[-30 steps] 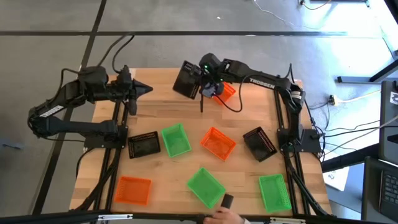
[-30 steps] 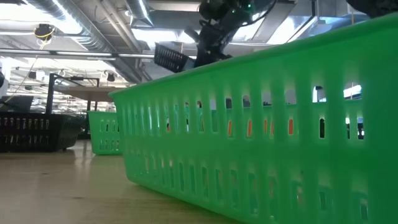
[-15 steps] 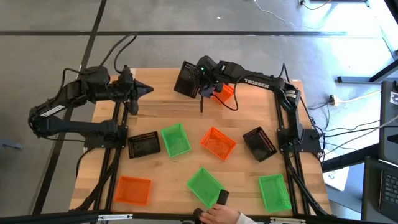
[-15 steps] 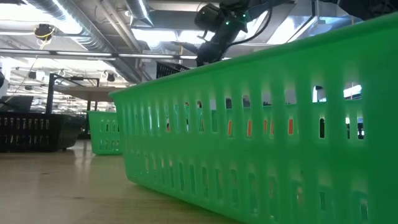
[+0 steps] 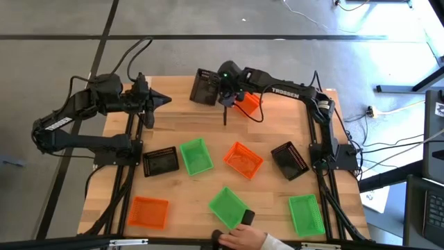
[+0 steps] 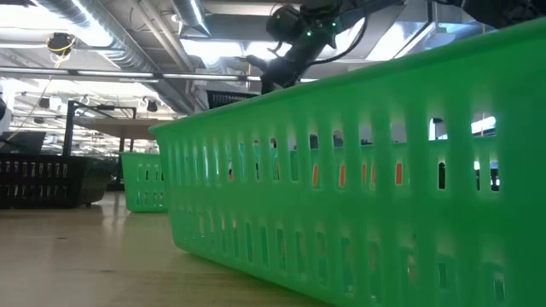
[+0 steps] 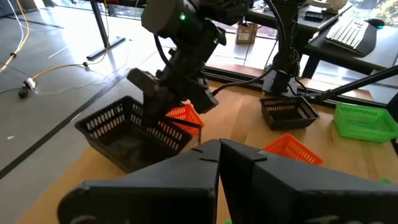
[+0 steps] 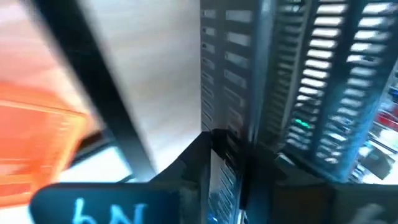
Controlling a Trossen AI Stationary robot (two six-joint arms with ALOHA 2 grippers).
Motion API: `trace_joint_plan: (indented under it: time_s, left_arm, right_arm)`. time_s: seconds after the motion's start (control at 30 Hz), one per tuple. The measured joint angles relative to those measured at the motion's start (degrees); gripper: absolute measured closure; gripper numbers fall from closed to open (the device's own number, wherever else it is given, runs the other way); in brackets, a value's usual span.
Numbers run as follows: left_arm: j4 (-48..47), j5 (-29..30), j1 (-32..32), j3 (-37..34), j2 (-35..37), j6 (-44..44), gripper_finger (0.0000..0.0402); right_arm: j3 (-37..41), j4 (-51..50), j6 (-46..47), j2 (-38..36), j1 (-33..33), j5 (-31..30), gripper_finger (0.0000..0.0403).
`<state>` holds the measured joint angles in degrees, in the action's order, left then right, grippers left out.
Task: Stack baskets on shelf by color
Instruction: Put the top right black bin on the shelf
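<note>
- High view: light wooden tabletop (image 5: 187, 121) on a grey concrete floor (image 5: 55, 69) crossed by dark lines; cables and a desk edge on the right.
- Right gripper (image 5: 223, 97) at the far edge, at the rim of a black basket (image 5: 205, 88); an orange basket (image 5: 250, 103) just beside it. Can't tell whether the fingers are parted or still pinching the wall.
- Left gripper (image 5: 165, 100) hovers over the far left, fingers closed, holding nothing.
- Other baskets spread over the near half: black, green, orange.
- A person's hand (image 5: 243, 239) at the near edge, holding a black handle beside a green basket (image 5: 229, 206).
- Low view: ceiling ducts, strip lights.
</note>
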<state>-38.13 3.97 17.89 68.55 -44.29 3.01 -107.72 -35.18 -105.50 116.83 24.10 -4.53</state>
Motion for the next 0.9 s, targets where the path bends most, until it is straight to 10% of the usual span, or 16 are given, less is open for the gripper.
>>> trace_joint_plan:
  time_s: [0.53,0.9]
  left_arm:
    - [0.0,0.02,0.0,0.0,0.0,0.04,0.0401]
    - [-1.96,6.59,0.08,0.01,0.0,4.21,0.0401]
  right_arm:
    - [-0.01,-0.44,0.47,-0.67,0.0,-0.42,0.0328]
    - [-7.67,-7.98,27.74,-6.83,-0.82,-0.38,0.0328]
